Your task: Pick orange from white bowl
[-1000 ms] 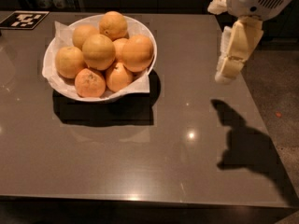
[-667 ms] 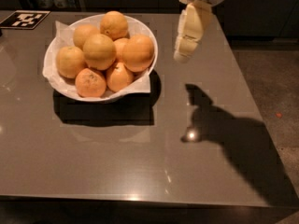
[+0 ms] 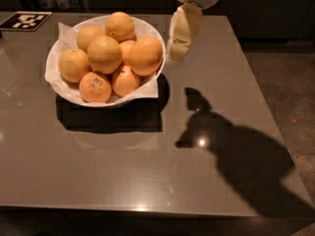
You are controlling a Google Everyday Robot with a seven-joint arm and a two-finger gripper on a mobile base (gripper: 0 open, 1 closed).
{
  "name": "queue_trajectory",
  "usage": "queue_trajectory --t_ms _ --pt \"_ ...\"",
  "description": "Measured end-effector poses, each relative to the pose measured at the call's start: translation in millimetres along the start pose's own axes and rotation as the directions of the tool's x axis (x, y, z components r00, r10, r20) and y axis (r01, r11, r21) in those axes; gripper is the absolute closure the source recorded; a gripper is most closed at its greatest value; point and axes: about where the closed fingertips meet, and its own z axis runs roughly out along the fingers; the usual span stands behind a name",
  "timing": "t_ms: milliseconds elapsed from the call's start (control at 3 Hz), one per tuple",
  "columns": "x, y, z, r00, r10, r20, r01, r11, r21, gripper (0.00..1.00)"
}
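The white bowl (image 3: 74, 95), lined with white paper, stands on the grey table at the upper left and holds a pile of several fruits. The orange (image 3: 104, 54) is large, smooth and yellowish, and lies near the middle top of the pile. A deeper-orange fruit (image 3: 145, 56) lies to its right and a duller speckled one (image 3: 95, 86) at the front. My gripper (image 3: 176, 57) hangs down from the top of the view, just right of the bowl's right rim and above the table. It is apart from the fruit and holds nothing that I can see.
A black-and-white marker tag (image 3: 24, 19) lies at the table's far left corner. The arm's shadow (image 3: 231, 146) falls across the table's right half. The table's right edge (image 3: 268, 107) borders dark floor, and its front edge runs along the bottom.
My gripper has moved left across the table, from near the right edge to right beside the bowl's right rim. The bowl and fruit have not moved.
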Motion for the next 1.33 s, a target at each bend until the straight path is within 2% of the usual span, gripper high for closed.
queue_trajectory --t_ms 333,667,1000,1333 --pt "-22 15 21 0.998 0.001 -0.07 -0.001 1.0 0.003 0.0" --pt "-32 28 28 0.992 -0.011 -0.124 0.017 0.9987 0.049 0.0" --pt "-30 26 27 0.994 -0.005 -0.113 0.011 0.9984 0.055 0.0" --pt "-55 23 28 0.998 -0.035 -0.054 0.036 0.999 0.027 0.0"
